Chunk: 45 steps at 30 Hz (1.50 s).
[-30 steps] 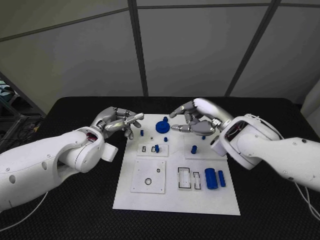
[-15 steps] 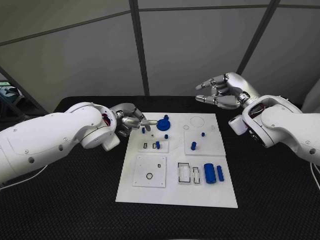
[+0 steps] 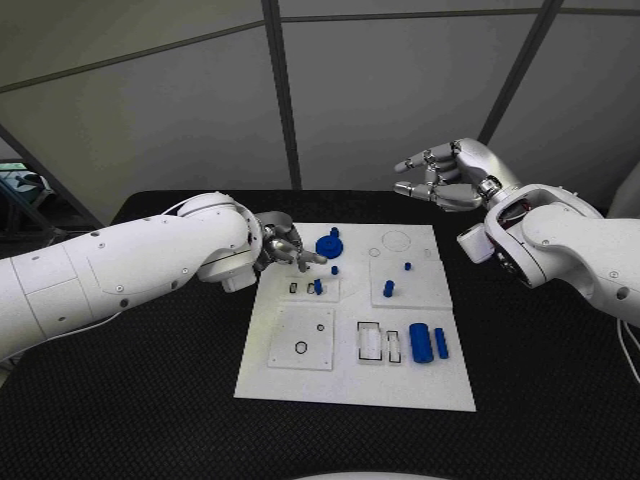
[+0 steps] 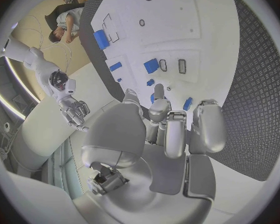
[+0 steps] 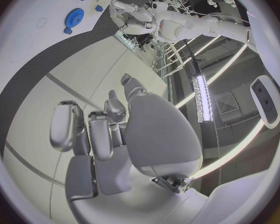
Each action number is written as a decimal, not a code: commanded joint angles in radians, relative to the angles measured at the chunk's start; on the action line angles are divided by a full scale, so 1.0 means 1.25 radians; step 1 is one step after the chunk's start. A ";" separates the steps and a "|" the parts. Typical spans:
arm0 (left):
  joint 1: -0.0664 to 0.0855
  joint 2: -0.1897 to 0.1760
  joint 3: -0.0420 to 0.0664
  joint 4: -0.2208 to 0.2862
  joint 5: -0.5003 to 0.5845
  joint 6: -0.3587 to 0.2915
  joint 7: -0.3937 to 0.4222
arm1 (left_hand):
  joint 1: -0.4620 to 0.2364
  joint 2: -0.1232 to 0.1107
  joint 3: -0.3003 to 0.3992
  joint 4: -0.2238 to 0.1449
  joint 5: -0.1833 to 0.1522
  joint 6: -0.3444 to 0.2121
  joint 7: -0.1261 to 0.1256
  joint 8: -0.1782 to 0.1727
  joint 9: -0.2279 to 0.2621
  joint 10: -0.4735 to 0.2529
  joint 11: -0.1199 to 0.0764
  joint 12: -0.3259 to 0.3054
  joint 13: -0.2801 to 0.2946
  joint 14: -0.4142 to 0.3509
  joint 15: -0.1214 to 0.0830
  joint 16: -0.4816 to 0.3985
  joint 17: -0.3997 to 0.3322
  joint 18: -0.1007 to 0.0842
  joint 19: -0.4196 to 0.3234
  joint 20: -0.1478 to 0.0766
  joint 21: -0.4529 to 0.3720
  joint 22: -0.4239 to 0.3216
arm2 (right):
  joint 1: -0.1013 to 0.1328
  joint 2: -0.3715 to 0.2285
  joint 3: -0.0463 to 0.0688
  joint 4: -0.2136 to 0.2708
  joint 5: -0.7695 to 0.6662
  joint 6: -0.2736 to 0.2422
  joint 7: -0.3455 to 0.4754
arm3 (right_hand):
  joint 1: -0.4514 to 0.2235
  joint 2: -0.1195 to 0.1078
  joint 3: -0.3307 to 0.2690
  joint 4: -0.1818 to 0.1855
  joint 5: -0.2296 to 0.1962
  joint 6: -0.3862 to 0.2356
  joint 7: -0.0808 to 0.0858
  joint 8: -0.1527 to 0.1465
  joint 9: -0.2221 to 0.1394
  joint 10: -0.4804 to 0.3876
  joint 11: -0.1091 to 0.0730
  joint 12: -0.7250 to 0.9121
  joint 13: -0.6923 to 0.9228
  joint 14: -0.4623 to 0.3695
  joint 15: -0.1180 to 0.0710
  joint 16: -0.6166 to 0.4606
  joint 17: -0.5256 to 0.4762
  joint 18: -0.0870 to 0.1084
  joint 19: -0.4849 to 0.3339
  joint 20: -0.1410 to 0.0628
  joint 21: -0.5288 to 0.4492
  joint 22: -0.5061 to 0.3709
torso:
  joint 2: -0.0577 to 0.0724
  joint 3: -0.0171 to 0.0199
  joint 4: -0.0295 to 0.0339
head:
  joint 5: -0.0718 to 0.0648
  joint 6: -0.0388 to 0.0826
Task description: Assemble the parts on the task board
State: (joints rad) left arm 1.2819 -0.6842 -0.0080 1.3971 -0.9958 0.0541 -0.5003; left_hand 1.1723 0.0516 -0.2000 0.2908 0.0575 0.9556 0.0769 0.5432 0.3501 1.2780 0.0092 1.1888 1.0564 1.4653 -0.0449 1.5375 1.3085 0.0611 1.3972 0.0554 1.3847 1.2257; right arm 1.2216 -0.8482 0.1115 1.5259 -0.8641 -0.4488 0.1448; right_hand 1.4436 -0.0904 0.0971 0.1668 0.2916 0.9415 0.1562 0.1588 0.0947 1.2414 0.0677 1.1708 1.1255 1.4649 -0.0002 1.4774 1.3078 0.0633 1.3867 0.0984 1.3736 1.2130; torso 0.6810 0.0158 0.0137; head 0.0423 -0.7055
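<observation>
Silver right robot hand (image 3: 447,176) now raised behind task board (image 3: 358,385), empty.

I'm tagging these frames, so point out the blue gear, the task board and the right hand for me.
blue gear (image 3: 329,245): head view, on its round top face.
task board (image 3: 355,388): head view, on its bare near edge.
right hand (image 3: 449,178): head view, on the middle of the raised hand.

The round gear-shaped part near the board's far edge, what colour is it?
Blue; the round gear-shaped part shows best in the head view.
</observation>
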 commanded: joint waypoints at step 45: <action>0.006 0.069 -0.041 -0.041 -0.036 0.073 -0.028 | 0.027 0.015 -0.011 -0.008 -0.004 -0.009 -0.005 0.032 0.030 0.000 -0.007 0.004 0.006 0.079 -0.010 0.015 0.194 0.000 0.017 -0.001 0.023 0.035 | 0.002 0.022 0.001 -0.021 -0.001 0.022 -0.028 | -0.010 0.005 -0.003 0.000 0.004 -0.003 0.001 -0.004 -0.004 -0.012 0.001 -0.012 -0.011 0.046 -0.006 -0.012 0.055 0.014 -0.015 0.000 -0.015 -0.020 | 0.005 -0.0008 -0.0009 | 0.000 -0.018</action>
State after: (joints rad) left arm 1.2882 -0.5998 -0.0600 1.3436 -1.0355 0.1357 -0.5273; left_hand 1.1970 0.0703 -0.2082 0.2826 0.0576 0.9500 0.0711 0.5778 0.3864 1.2742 0.0058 1.1888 1.0634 1.4652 -0.0519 1.5531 1.3082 0.0608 1.4115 0.0556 1.4080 1.2690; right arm 1.2216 -0.8219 0.1113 1.4996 -0.8648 -0.4304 0.1109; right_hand 1.4396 -0.0864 0.0972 0.1668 0.2925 0.9412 0.1560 0.1588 0.0910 1.2342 0.0678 1.1596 1.1132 1.4649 -0.0001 1.4693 1.3075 0.0624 1.3721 0.0980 1.3613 1.1893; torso 0.6872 0.0150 0.0128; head 0.0433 -0.7274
